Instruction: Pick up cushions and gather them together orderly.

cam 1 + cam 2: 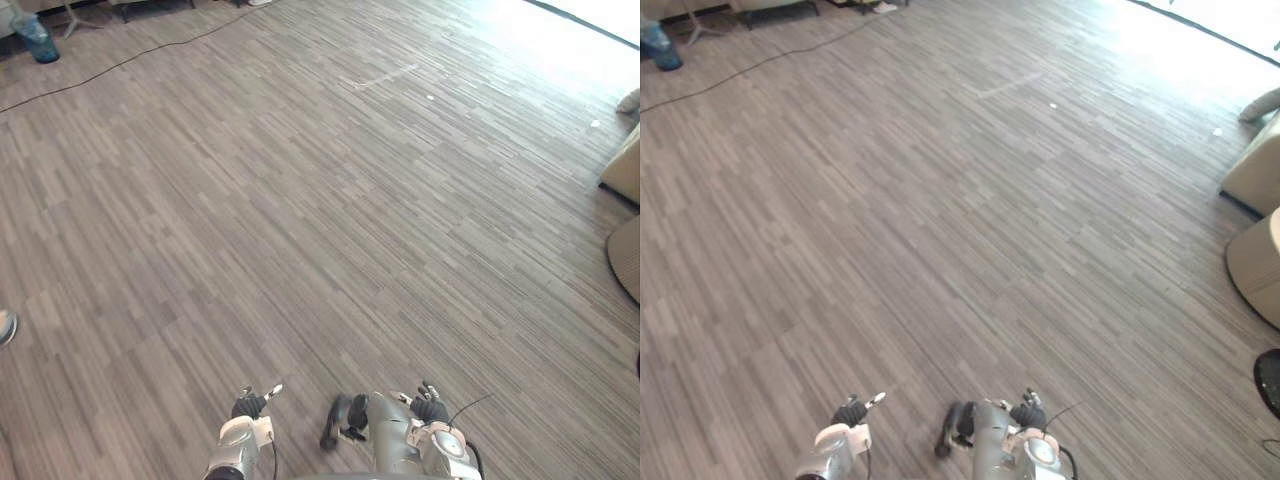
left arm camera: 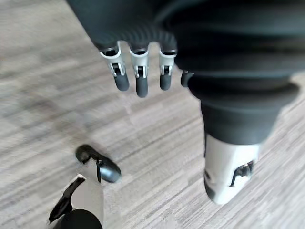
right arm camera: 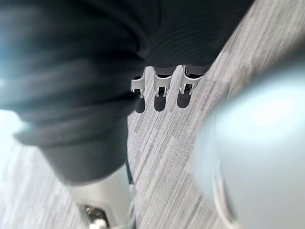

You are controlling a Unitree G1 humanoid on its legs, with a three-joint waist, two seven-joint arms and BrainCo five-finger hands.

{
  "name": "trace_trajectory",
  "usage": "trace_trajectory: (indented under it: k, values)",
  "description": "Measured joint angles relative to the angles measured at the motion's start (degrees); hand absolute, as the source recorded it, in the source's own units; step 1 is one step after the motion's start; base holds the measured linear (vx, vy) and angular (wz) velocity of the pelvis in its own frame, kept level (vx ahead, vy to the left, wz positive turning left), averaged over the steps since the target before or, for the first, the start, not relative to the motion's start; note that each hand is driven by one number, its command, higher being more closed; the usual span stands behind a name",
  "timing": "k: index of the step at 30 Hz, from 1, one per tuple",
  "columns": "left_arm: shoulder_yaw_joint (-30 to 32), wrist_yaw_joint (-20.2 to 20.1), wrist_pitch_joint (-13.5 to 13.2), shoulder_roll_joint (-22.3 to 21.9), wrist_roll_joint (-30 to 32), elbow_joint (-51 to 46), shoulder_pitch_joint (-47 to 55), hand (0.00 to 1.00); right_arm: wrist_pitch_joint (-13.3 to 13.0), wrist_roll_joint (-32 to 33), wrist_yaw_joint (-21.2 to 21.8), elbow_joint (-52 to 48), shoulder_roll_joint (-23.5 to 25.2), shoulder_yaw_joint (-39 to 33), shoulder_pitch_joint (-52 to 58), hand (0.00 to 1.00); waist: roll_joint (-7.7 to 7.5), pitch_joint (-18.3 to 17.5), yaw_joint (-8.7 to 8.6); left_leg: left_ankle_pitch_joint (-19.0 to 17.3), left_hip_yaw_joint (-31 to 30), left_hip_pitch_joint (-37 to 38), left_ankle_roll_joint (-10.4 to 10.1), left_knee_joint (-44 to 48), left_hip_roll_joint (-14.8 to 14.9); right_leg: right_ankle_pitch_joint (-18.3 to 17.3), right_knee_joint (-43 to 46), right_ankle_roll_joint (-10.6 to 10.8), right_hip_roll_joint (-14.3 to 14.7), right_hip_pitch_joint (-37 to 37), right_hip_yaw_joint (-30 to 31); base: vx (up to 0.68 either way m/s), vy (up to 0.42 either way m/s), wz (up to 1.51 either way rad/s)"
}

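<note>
Beige seats stand on the floor at the far right: a large one [image 1: 1252,165] and a rounded one [image 1: 1255,265] nearer me, with a small pale cushion [image 1: 1262,103] beyond them. All are cut off by the view's edge. My left hand [image 2: 141,78] hangs over bare wood floor, its fingers straight and relaxed, holding nothing. My right hand [image 3: 162,90] also hangs low over the floor with relaxed fingers and nothing in it. Both hands are far from the cushion.
Wide grey wood-plank floor [image 1: 320,220] stretches ahead. A blue bottle [image 1: 38,42] and furniture legs stand at the far left back. A thin black cable [image 1: 120,62] runs across the floor there. A dark round object [image 1: 1270,380] sits at the right edge.
</note>
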Motion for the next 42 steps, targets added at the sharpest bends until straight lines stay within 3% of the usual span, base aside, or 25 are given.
trace_trajectory:
  k: [1,3,4,5,7,10,12,14,15,16,17,18,20,21,23,26,28,30,31,32,35,36,37,39,42]
  values:
    - [0.8,-0.1,0.0,0.0,0.3,-0.1,0.4,0.00,0.4,0.0,0.1,0.2,0.4,0.0,0.1,0.00,0.63,0.4,0.13,2.5,-2.7,-2.4,0.0,7.0,1.5,-0.7,-1.5,0.3,1.3,2.8,0.9,0.51,-0.106,-0.62]
    - [2.0,-0.1,-0.1,-0.1,0.6,-0.5,0.8,0.00,0.5,0.0,0.1,0.9,0.8,1.2,0.1,0.00,1.14,1.0,0.11,0.5,-6.9,-11.9,-1.0,32.0,4.9,-1.3,-8.0,1.1,4.9,12.2,3.9,0.49,-0.046,-0.66]
    - [2.4,-0.1,-0.1,-0.1,0.6,-0.9,1.1,0.00,0.5,0.0,0.1,1.4,0.9,1.8,0.0,0.00,0.88,1.2,0.36,-1.2,-6.6,-14.3,-0.1,36.1,5.4,-1.6,-9.5,1.3,5.4,14.7,4.9,0.53,-0.024,-0.82]
    - [2.6,-0.2,-0.2,-0.1,0.6,-1.6,1.9,0.00,0.6,0.1,0.1,2.7,1.0,3.6,-0.7,0.00,0.29,1.3,0.89,-5.6,-6.1,-20.6,3.3,40.6,5.9,-2.5,-12.6,1.2,6.2,19.1,7.6,0.39,0.006,-0.96]
    - [2.7,0.0,-0.5,0.1,0.3,-3.9,3.2,0.00,1.0,0.1,0.0,3.0,1.1,5.4,-0.8,0.00,-0.38,1.0,2.30,-11.9,-4.7,-32.4,6.2,34.8,7.0,-3.1,-16.9,2.8,7.2,24.1,13.5,0.38,0.054,-1.27]
    - [3.6,0.1,-1.4,-0.2,-0.1,-4.5,3.5,0.00,1.1,0.1,-0.1,3.1,1.7,4.6,0.3,0.00,0.30,0.9,3.84,-12.6,-5.7,-36.9,6.1,16.3,6.4,-5.0,-18.2,6.4,7.1,29.6,18.9,0.43,0.131,-1.07]
    - [3.8,0.1,-1.6,-0.2,0.0,-4.8,3.6,0.00,1.1,0.1,-0.3,3.1,1.5,4.6,0.8,0.00,0.24,0.8,3.86,-10.9,-6.8,-38.3,3.8,4.0,5.4,-7.2,-19.8,8.6,6.4,33.7,21.5,0.55,0.254,-0.76]
    - [3.8,0.2,-1.6,0.1,-0.1,-5.5,3.8,0.00,1.1,0.0,-0.3,3.3,1.5,4.9,0.7,0.00,-0.93,-0.2,4.52,-3.8,-8.3,-39.6,3.7,-2.2,3.8,-9.7,-21.3,10.9,4.7,36.2,25.1,0.69,0.399,-0.87]
    - [3.8,0.2,-1.6,0.4,0.0,-5.7,4.3,0.00,1.0,0.0,-0.3,3.9,1.9,5.0,0.7,0.00,-1.79,-1.7,4.76,-1.0,-8.0,-39.6,4.6,-1.9,2.5,-10.2,-21.5,11.7,3.4,36.7,27.1,0.71,0.381,-0.80]
    - [4.0,0.3,-1.5,1.3,0.1,-5.6,4.4,0.00,1.1,0.0,-0.3,5.1,2.2,5.3,0.7,0.00,-4.14,-2.9,4.31,-1.4,-7.1,-39.8,7.5,-0.2,0.7,-10.0,-19.9,12.5,1.1,36.1,29.2,0.73,0.370,-0.55]
    - [3.9,0.3,-1.4,1.7,0.2,-5.1,4.2,0.00,1.0,0.0,-0.2,5.2,2.0,5.2,1.0,0.00,-5.04,-3.1,3.77,-3.9,-5.8,-38.7,8.7,1.5,-0.1,-7.8,-15.7,15.8,-0.6,34.8,29.9,0.73,0.364,-0.37]
    - [3.8,0.3,-1.4,2.0,0.2,-4.4,3.9,0.00,1.0,0.0,-0.2,5.4,2.3,4.8,1.2,0.00,-5.29,-2.9,3.92,-5.7,-5.4,-37.2,9.0,2.4,-0.7,-5.8,-10.1,16.5,-1.0,33.3,30.4,0.68,0.407,-0.39]
    - [3.1,0.5,-1.4,2.9,0.2,-2.9,3.9,0.00,0.9,-0.1,-0.1,5.6,1.8,4.7,1.9,0.00,-5.52,-1.8,3.88,-10.3,-4.0,-27.9,8.4,-0.8,-3.1,4.3,17.9,22.4,-3.3,23.0,30.5,0.77,0.400,-0.39]
    - [1.6,0.7,-0.7,3.1,0.2,-1.0,3.6,0.00,0.9,-0.3,0.0,5.2,1.5,5.0,2.1,0.00,-5.39,-1.3,2.37,-12.2,-3.3,-21.9,9.5,-2.3,-4.4,4.0,30.5,21.3,-5.3,17.1,27.6,0.71,0.296,-0.17]
    - [0.4,0.6,-0.3,2.4,0.5,-0.2,3.2,0.00,0.8,-1.1,0.2,4.0,0.8,5.5,2.2,0.00,-4.02,-1.4,2.17,-13.9,-1.7,-16.2,9.6,-5.4,-4.1,1.7,32.6,18.5,-5.6,11.6,23.9,0.51,0.201,-0.24]
    - [-1.2,0.4,0.0,2.4,0.7,0.8,3.1,0.00,0.1,-1.9,0.5,2.2,0.8,4.6,1.5,0.00,-3.33,-1.2,1.06,-16.4,-0.5,-8.3,7.4,-11.5,-4.3,-0.9,21.4,16.5,-6.3,1.1,14.7,0.53,0.097,-0.17]
    - [-2.2,0.3,0.2,2.1,0.8,1.3,2.9,0.00,0.3,-2.1,0.4,2.5,0.2,3.2,0.9,0.00,-3.34,-1.1,0.15,-16.5,-0.1,-4.0,7.4,-14.4,-4.4,1.2,5.6,13.6,-5.5,-0.6,8.5,0.58,-0.028,0.12]
    - [-3.6,-0.1,0.2,1.8,2.3,1.3,2.7,0.00,0.4,-2.1,0.2,2.6,-0.3,2.1,2.0,0.00,-4.05,-0.9,-0.35,-16.5,-3.1,0.4,7.4,-15.9,-6.2,9.8,-7.4,10.7,-4.6,-0.3,8.8,0.70,-0.118,0.44]
    - [-3.2,-0.1,0.2,0.6,2.8,1.4,2.6,0.00,0.6,-2.1,0.3,2.7,-1.4,1.9,2.3,0.00,-2.74,-0.6,-0.92,-16.4,-4.2,2.4,7.5,-15.8,-5.7,9.1,-3.5,7.9,-4.2,-0.1,9.7,0.71,-0.133,0.25]
    - [-3.5,-0.4,0.1,-0.1,3.0,1.5,2.8,0.00,0.5,-2.2,0.2,2.6,-2.3,1.8,2.0,0.00,-1.14,-0.7,-0.88,-15.4,-4.8,2.4,6.9,-14.4,-4.8,6.0,-0.7,7.8,-4.2,-0.4,9.2,0.66,-0.152,-0.01]
    - [-2.6,-0.5,0.2,-0.1,4.1,1.5,2.6,0.00,0.6,-2.1,0.2,2.0,-2.8,1.0,1.2,0.00,1.60,0.1,-1.75,-8.7,-10.8,-4.9,-0.3,8.2,0.6,-2.0,3.4,6.6,-2.6,3.3,8.4,0.68,-0.232,-0.09]
    - [-2.2,-0.8,0.2,0.3,4.0,0.6,3.1,0.00,1.0,-2.0,0.1,2.5,-2.7,1.2,0.6,0.00,2.27,1.0,-1.59,-5.8,-14.0,-14.8,-4.2,30.0,4.9,-3.4,-0.7,6.2,0.1,9.9,8.4,0.47,-0.155,-0.11]
    - [-2.2,-0.8,0.2,0.3,4.0,0.6,3.1,0.00,1.1,-2.0,0.1,2.5,-2.6,1.3,0.6,0.00,2.28,1.0,-1.58,-5.8,-13.9,-15.0,-4.1,30.7,5.0,-3.5,-0.9,6.2,0.2,10.1,8.4,0.67,-0.164,-0.28]
    - [-0.4,-0.7,0.0,0.3,3.9,-1.6,3.2,0.00,1.2,-1.3,0.0,2.7,-0.9,3.9,0.0,0.00,0.15,1.9,-0.58,-10.2,-10.9,-25.4,2.0,38.8,6.7,-3.9,-9.3,5.9,2.0,21.1,9.8,0.57,-0.101,-0.36]
    - [-0.7,-0.6,-0.5,0.2,2.3,-3.9,3.1,0.00,1.4,0.4,-0.1,3.3,0.3,5.1,-0.2,0.00,-1.02,2.1,0.99,-12.3,-5.7,-33.4,5.0,29.2,6.9,-4.5,-15.2,7.0,2.5,28.0,13.0,0.50,-0.011,-0.65]
